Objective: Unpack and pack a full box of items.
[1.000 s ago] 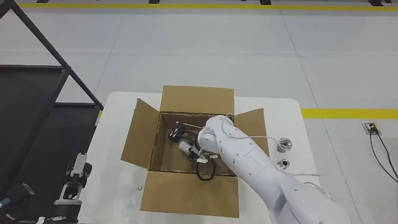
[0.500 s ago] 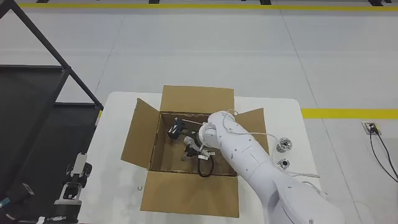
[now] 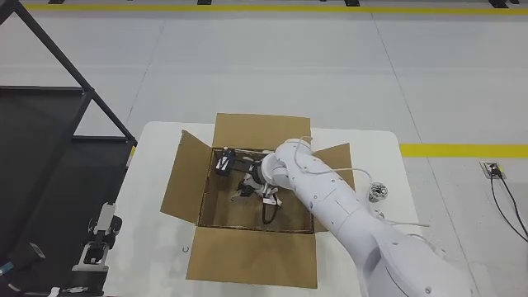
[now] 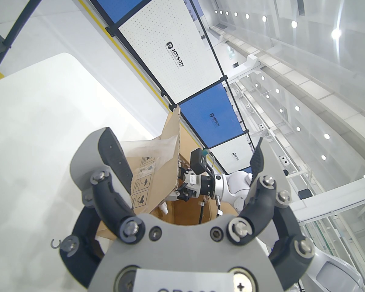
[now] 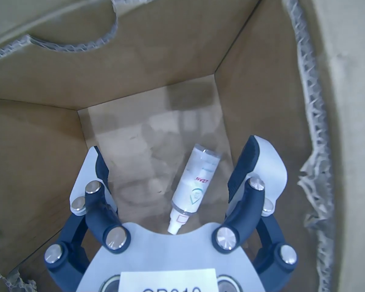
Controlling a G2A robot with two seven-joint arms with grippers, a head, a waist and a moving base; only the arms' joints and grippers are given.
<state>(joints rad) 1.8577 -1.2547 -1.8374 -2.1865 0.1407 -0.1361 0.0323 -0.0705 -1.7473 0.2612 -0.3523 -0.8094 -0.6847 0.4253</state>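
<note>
1. The left gripper [image 4: 182, 139] is held up at the table's left edge, with its fingers spread wide and nothing between them. It has not shifted in the last second. A small hook-shaped bit [image 4: 56, 243] lies on the table just beside it.
2. Ahead of that gripper stands the cardboard box [image 3: 252, 254], flaps open, in the same place as before.
3. The right gripper [image 5: 175, 150] has swung in the last second from the box's middle toward its far left corner. It is deep inside, with fingers apart and gripping nothing.
4. A white bottle [image 5: 194, 185] lies on its side on the box floor between those fingers, closer to one of them and touched by neither. The gripper has just opened and risen away from the bottle, leaving it in the box.
5. Well apart from the right gripper, beyond the box's right flap, a round metal part [image 3: 378, 190] rests on the table. It is probably already unpacked.
6. The bottle's nozzle tip shows just above the gripper's palm. From above, the arm covers much of the box floor, so I cannot tell whether other items remain inside.
</note>
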